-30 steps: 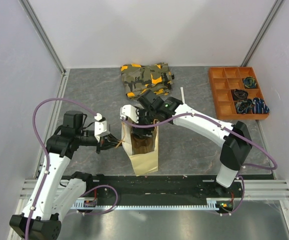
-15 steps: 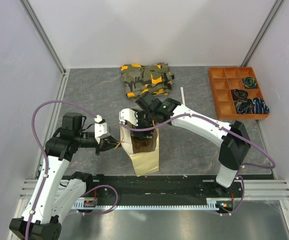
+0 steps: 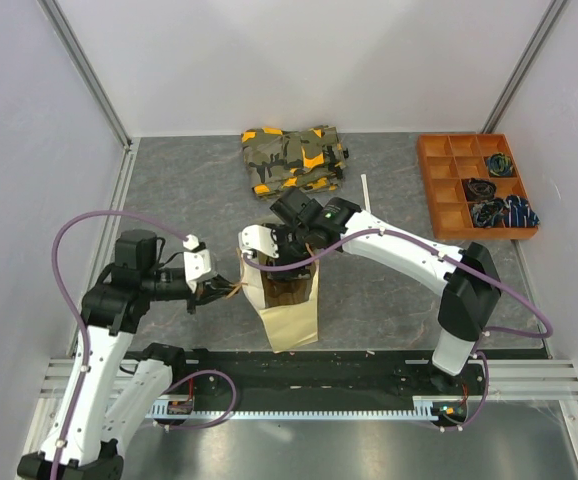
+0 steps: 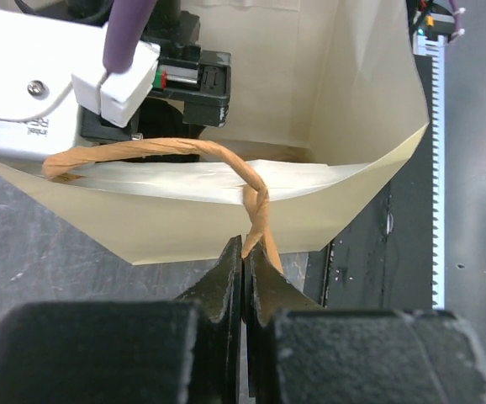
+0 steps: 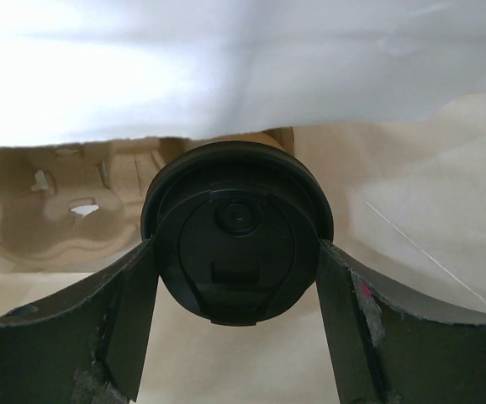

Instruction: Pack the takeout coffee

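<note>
The takeout coffee shows only its round black lid, down inside the tan paper bag that stands between the arms. My right gripper reaches into the bag's mouth, its two fingers pressed against the lid's sides, shut on it. In the top view the right gripper hides the cup. A brown pulp cup tray lies in the bag, left of the lid. My left gripper is shut on the bag's twisted paper handle, holding the near wall out to the left.
A folded camouflage cloth lies behind the bag. At the far right stands an orange compartment tray with small items. A thin white stick lies by the right arm. Enclosure walls close in both sides.
My left arm has drawn a little to the left, still holding the handle. The right gripper has shifted slightly at the bag's mouth, still on the cup.
</note>
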Robot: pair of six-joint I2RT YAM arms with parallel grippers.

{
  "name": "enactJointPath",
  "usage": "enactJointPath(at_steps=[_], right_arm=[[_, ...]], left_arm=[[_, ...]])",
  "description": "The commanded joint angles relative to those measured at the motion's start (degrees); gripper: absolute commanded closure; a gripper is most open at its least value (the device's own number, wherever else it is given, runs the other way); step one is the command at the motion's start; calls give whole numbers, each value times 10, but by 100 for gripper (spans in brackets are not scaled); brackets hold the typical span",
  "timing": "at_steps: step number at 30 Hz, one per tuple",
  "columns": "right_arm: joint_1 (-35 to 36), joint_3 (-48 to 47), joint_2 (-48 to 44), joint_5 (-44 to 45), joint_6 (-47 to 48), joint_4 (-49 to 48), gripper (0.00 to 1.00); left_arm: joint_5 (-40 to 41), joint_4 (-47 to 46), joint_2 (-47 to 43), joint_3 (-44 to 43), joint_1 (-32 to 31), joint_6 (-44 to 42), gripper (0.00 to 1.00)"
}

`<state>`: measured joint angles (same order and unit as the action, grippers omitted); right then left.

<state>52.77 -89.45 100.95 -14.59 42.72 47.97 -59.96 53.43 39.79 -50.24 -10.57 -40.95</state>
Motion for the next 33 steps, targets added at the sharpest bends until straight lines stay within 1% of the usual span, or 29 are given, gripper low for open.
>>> enactJointPath(at_steps=[1, 7, 16, 19, 25, 33], right_arm=[[4, 1, 7, 8, 14, 46, 71], [11, -23, 26, 2, 17, 73, 73], [22, -85, 35, 4, 14, 118, 75], [25, -81, 48, 9, 18, 116, 75], [35, -93, 90, 51, 12, 111, 76], [44, -91, 108, 77, 10, 102, 76]], left_arm=[[19, -2, -53, -17, 2, 21, 98], [20, -8, -50, -14, 2, 42, 98], [17, -13, -58, -3, 2, 39, 98], [13, -20, -58, 3, 2, 43, 98], [16, -22, -64, 2, 2, 47, 98], [20, -20, -71, 0, 2, 54, 98]])
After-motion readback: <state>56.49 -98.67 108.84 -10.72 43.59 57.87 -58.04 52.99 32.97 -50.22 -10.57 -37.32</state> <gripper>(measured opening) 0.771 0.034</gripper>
